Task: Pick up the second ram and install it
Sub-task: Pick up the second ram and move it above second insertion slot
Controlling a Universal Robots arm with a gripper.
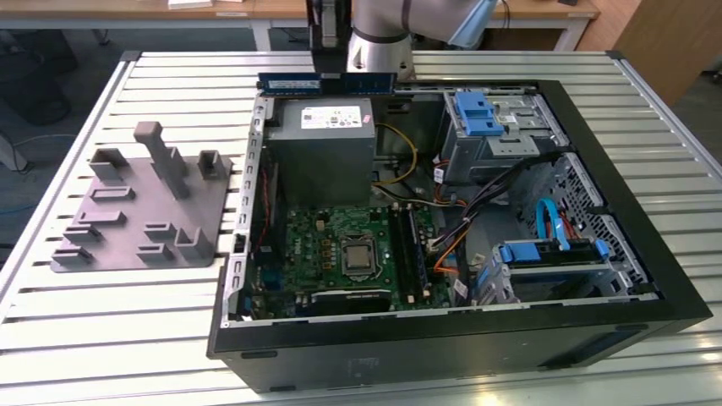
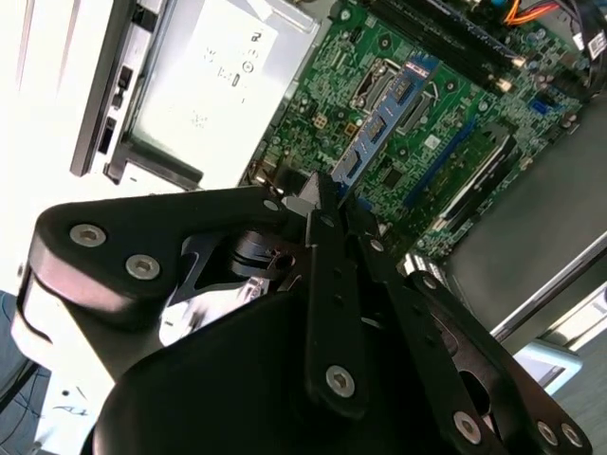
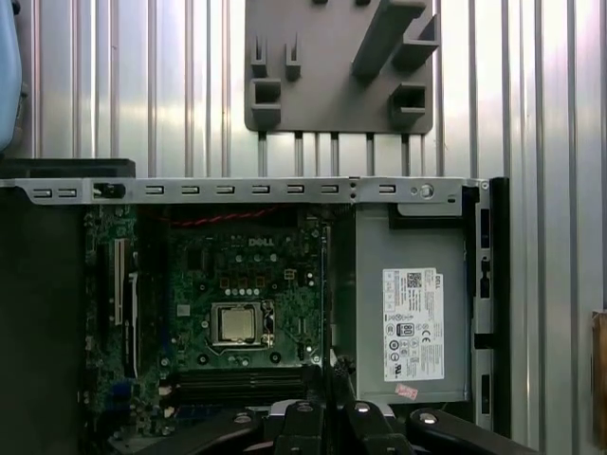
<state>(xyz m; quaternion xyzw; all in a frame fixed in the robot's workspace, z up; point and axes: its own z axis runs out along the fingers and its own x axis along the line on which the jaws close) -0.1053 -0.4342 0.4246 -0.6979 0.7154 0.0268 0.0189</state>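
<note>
1. Second ram point(image 1: 327, 82), a thin, flat, long dark circuit-board stick with a white label, hung level and on edge above the far wall of the case. In the second wrist view the second ram point(image 2: 379, 128) ran edge-on away from the fingers.
2. Black two-finger gripper point(image 1: 328, 71) on the arm was clenched on the second ram near mid-length, judged to keep the stick balanced with its contact edge facing down.
3. Open black desktop computer case point(image 1: 451, 334) lay on its side on the slatted metal table point(image 1: 101, 338), so the green motherboard point(image 1: 327, 245) faced upward for access from above.
4. Long black plastic memory slots point(image 1: 408, 249) ran near-to-far on the board, toward the exterior view's right of the processor socket. The stick's length lay crosswise to them and well apart, so it was not yet seated.
5. Grey plastic fixture plate point(image 1: 135, 211) with upright blocks sat just beside the case on the exterior view's left, apparently for staging parts on edge.
</note>
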